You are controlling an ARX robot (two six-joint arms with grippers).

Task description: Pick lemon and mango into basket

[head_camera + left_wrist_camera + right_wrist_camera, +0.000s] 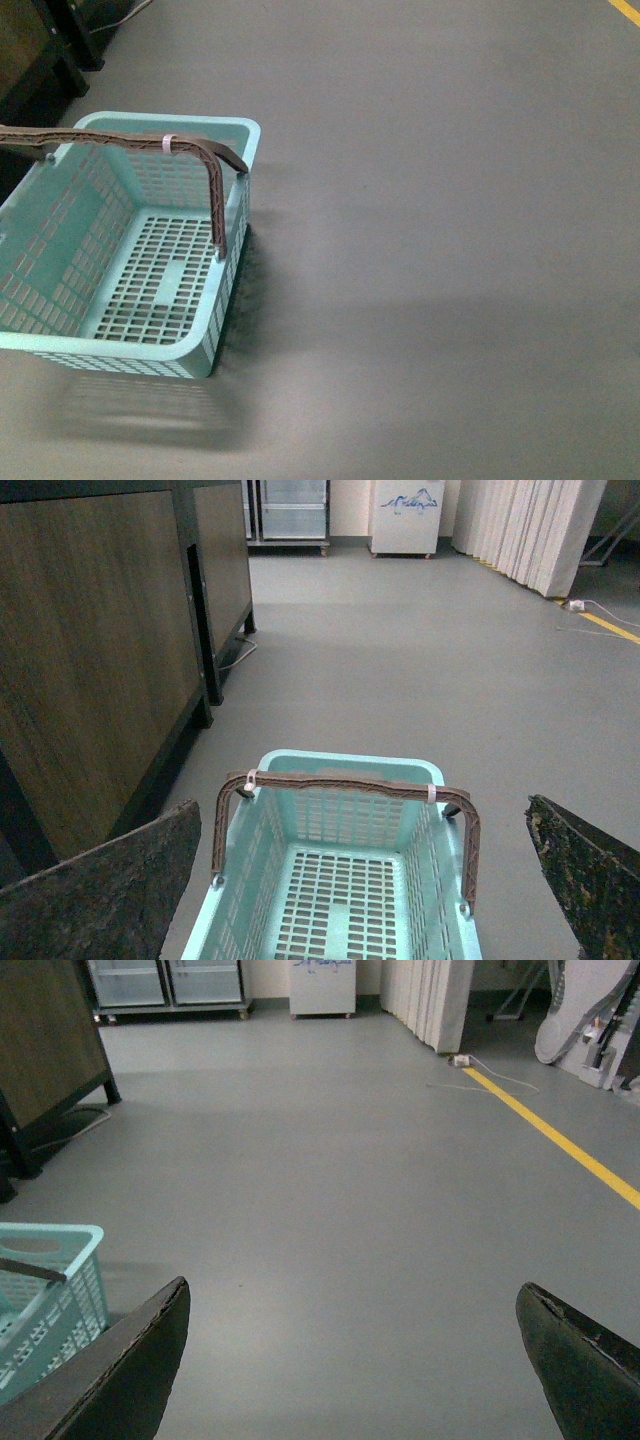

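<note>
Mint-teal slotted plastic basket (pixel 120 347) stood on the grey floor (pixel 450 250), left of centre.
Its brown handle (pixel 218 205) ran off frame; left end effector (pixel 362 802) and right end effector (pixel 352 1282) both gaped open, fingers cropped.

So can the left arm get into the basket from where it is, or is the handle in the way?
Probably yes. The left gripper is open with the empty basket right ahead. The handle stands raised across the opening, so the gripper should enter beside it.
</note>
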